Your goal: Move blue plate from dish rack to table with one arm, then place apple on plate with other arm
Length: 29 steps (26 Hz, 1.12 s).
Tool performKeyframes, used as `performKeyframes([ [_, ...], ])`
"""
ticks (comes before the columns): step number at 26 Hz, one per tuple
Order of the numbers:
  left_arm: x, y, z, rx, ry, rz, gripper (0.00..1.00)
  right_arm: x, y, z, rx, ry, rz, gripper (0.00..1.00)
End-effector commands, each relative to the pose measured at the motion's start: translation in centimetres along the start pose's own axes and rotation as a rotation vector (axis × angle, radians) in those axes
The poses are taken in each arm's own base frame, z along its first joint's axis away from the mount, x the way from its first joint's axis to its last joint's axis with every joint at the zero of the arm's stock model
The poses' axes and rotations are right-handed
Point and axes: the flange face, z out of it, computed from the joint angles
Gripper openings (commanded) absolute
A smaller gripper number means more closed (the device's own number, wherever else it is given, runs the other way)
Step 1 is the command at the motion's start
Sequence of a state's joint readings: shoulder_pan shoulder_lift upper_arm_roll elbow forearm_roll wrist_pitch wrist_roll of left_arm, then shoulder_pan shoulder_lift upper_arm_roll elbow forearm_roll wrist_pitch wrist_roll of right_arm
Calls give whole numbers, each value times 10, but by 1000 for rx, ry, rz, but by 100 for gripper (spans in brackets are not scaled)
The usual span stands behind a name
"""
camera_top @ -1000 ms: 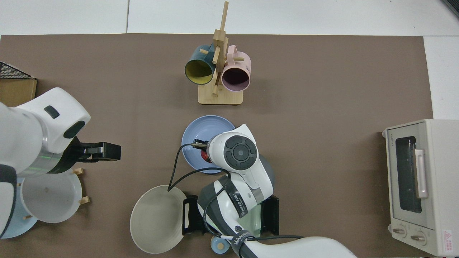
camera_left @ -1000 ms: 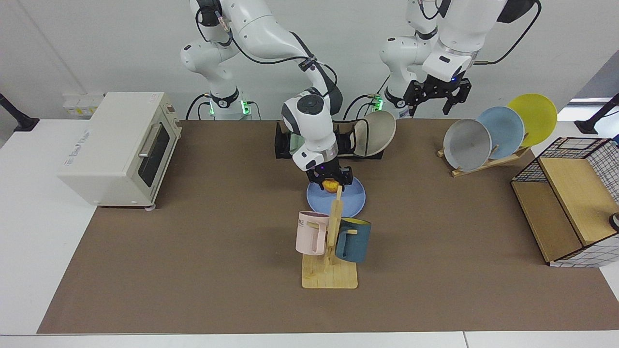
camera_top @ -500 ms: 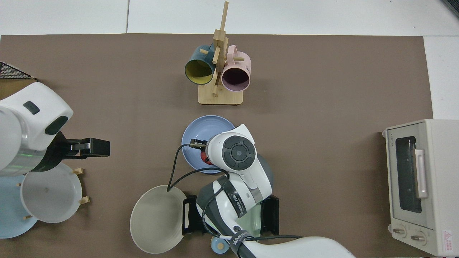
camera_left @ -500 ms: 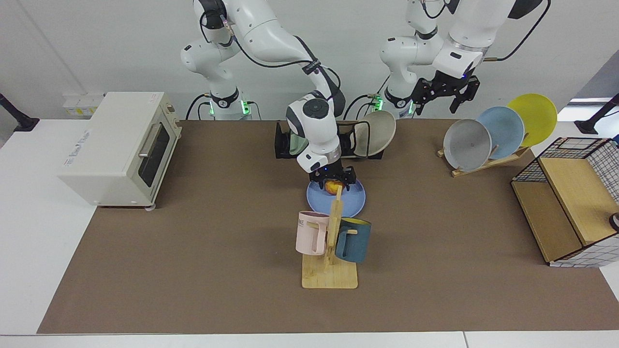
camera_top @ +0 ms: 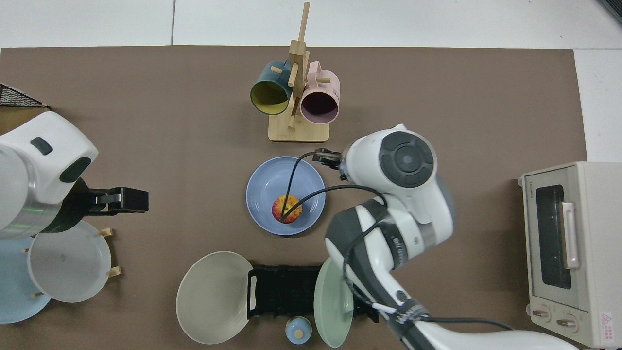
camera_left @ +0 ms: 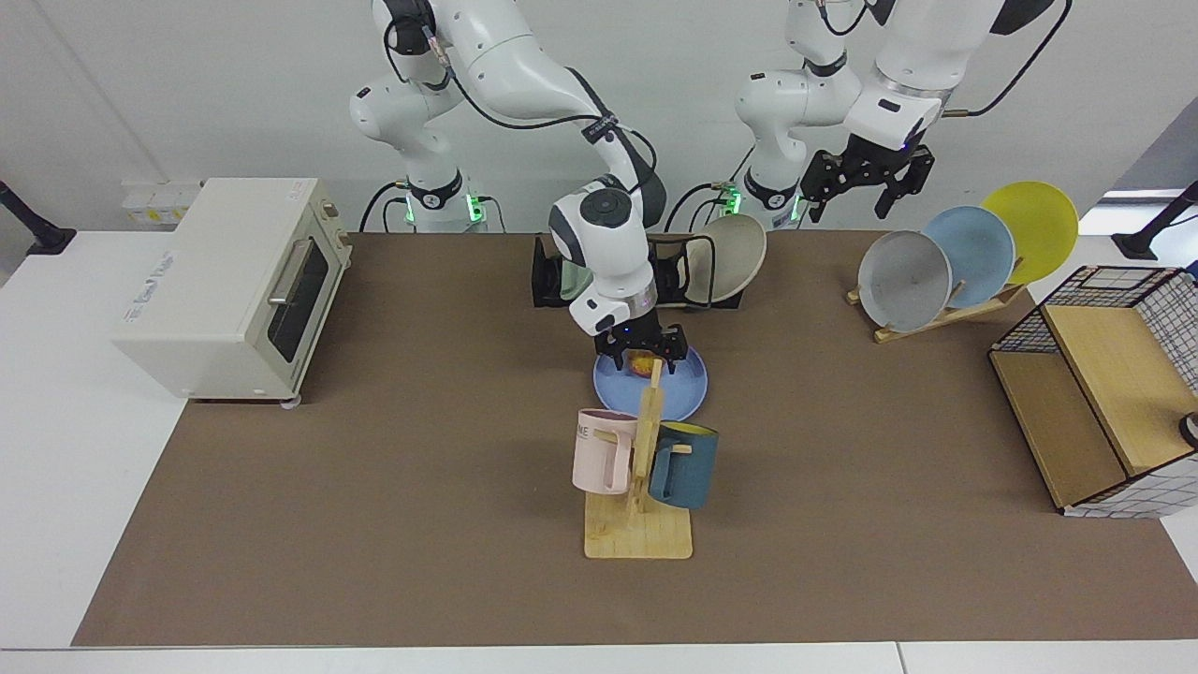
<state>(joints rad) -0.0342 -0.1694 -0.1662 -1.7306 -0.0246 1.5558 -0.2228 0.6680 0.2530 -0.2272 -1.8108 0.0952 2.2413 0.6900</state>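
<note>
1. The small red-and-yellow apple [camera_top: 286,209] rests on the round periwinkle-blue plate [camera_top: 272,180], which lies flat on the brown-matted table [camera_left: 374,468], so it can't roll off.
2. The right gripper [camera_left: 643,354] hangs above and to one side of it, jaws apart and empty.
3. The left gripper [camera_left: 870,183] waits aloft, jaws spread and empty.

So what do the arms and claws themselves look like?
The right arm and left arm have glossy white shells, dark grey joints and black cables running outside. The right claw and left claw are black; green lights glow at the bases.
</note>
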Motion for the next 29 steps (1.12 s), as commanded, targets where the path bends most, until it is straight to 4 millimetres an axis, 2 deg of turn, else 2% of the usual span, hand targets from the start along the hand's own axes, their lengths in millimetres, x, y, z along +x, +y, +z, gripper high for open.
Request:
performKeyframes([
  [1, -1, -3, -6, 18, 3, -8, 100, 32, 75, -49, -38, -42, -82, 100],
  [8, -2, -3, -6, 18, 5, -8, 100, 76, 180, -87, -56, -76, -182, 100],
  [12, -2, -3, -6, 18, 5, -8, 100, 90, 224, -99, -58, -86, -225, 100],
  [15, -2, -3, -6, 18, 5, -8, 100, 93, 237, -105, -60, -82, -241, 100],
  [18, -2, -3, -6, 18, 5, -8, 100, 90, 240, -115, -88, -83, -263, 100],
  [25, -1, -3, -6, 18, 3, -8, 100, 71, 247, -145, -124, -141, -352, 100],
  [29, -1, -3, -6, 18, 3, -8, 100, 68, 258, -147, -127, -174, -351, 100],
])
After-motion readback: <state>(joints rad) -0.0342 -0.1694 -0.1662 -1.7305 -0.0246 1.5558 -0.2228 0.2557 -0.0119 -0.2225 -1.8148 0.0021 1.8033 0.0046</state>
